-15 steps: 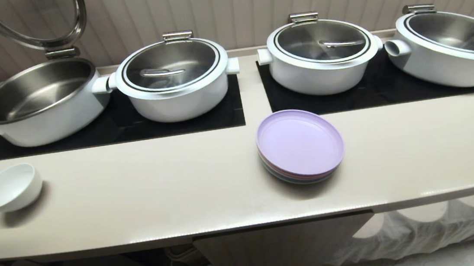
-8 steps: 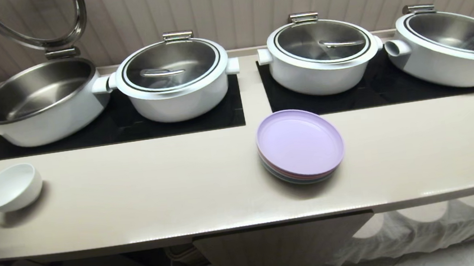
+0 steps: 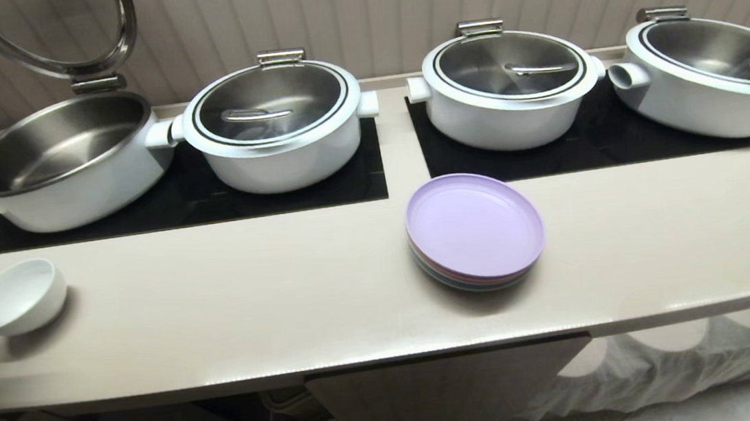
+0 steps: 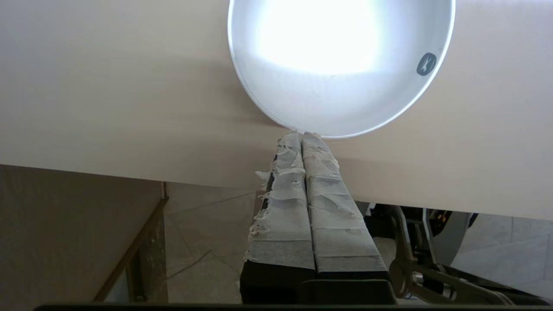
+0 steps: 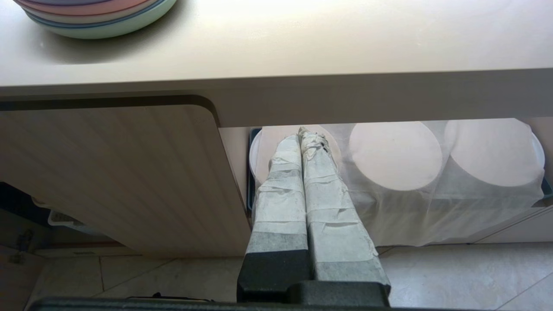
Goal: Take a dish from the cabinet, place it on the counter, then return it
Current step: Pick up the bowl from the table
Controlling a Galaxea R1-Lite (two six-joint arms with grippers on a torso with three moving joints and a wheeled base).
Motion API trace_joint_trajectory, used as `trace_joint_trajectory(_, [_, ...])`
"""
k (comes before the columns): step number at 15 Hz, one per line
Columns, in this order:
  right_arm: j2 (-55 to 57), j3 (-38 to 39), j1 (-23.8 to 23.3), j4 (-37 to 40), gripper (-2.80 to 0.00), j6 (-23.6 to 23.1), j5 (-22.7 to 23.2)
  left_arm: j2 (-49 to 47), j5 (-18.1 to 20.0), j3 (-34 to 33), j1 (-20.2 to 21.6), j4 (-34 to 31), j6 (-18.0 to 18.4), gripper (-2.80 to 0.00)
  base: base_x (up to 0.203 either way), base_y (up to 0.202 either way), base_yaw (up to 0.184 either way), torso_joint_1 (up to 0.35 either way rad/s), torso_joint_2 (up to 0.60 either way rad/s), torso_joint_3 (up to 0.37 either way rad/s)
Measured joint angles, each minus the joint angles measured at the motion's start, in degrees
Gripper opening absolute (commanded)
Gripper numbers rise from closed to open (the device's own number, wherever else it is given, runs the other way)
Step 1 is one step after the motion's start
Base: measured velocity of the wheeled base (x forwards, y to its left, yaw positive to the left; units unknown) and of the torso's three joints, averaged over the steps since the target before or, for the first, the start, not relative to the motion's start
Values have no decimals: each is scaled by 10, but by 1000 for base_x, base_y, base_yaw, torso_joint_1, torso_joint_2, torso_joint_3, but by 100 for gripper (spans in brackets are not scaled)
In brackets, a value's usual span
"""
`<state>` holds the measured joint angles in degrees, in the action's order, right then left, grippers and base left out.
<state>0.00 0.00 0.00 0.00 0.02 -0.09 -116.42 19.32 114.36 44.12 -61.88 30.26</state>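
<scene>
Left gripper [image 4: 301, 134]: tape-wrapped fingers pressed together with nothing between them, tips just at the near rim of the dish, above the front edge of the counter; in the head view only a sliver of it shows at the far left edge.
Dish [image 3: 17, 297]: small white bowl sitting open side up on the counter [image 3: 274, 303], at its far left end, in front of the black inset panel [image 3: 175, 202]; in the left wrist view a small dark mark shows on its inner wall.
Open pot [image 3: 61, 161]: far left on the panel, lid raised against the ribbed wall.
Lidded pots: three more in a row to the right, each white with a glass lid.
Plates [image 3: 474, 230]: stack with a lilac one on top, mid-counter, well apart from the dish.
Cabinet [image 5: 116, 177]: ribbed door below the counter's front edge.
Right gripper [image 5: 306, 133]: fingers shut together, empty, low in front of the cabinet, pointing toward round white shapes under a thin cloth [image 5: 432, 203].
</scene>
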Motion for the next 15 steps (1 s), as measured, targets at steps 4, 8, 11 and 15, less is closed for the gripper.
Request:
trace_joint_trajectory(4, [0,0,0,0,-280,0,0,0,-3,0,5,3,0,-280,0,0,0,0,0,0])
trace_joint_trajectory(8, [0,0,0,0,-280,0,0,5,-3,0,9,3,0,0,0,0,0,0,0,0])
trace_joint_trajectory(11, [0,0,0,0,-280,0,0,10,-2,0,9,3,0,0,0,0,0,0,0,0])
trace_joint_trajectory(15, [0,0,0,0,-280,0,0,11,1,0,9,5,1,0,0,0,0,0,0,0])
